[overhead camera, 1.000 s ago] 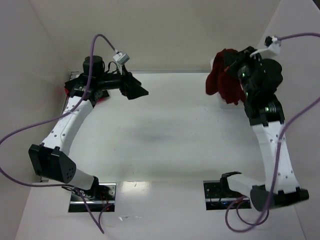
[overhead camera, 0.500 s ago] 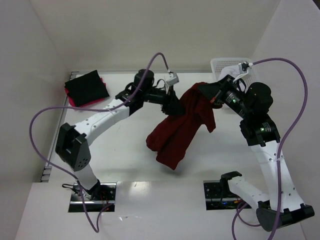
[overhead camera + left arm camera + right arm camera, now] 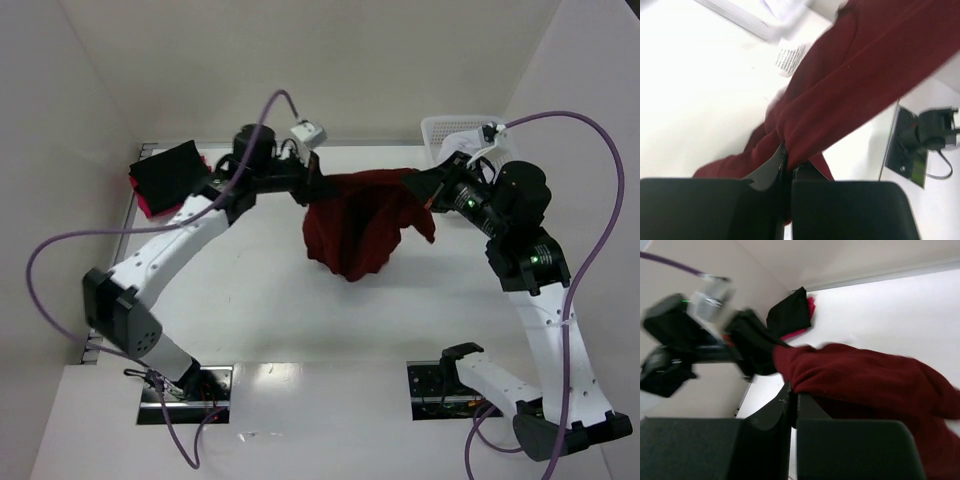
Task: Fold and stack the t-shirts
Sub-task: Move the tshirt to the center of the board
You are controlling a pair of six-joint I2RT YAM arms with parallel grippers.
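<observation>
A dark maroon t-shirt (image 3: 355,232) hangs bunched above the table's back middle, stretched between both grippers. My left gripper (image 3: 314,186) is shut on its left end, and cloth spills out of the closed jaws of that gripper (image 3: 787,161) in the left wrist view. My right gripper (image 3: 426,190) is shut on the right end, with the maroon t-shirt (image 3: 865,375) draped over the fingers of the same gripper (image 3: 794,396). A folded black t-shirt (image 3: 170,172) lies on a pink one (image 3: 146,206) at the back left corner.
A white basket (image 3: 455,130) stands at the back right, behind the right arm. Purple cables loop off both arms. White walls close in the table on the left, back and right. The arms' base plates (image 3: 185,392) sit at the near edge.
The right arm carried the maroon shirt from the back right toward the middle. The left arm moved a little to the right, shut on the shirt, and the cloth now hangs higher between both grippers.
</observation>
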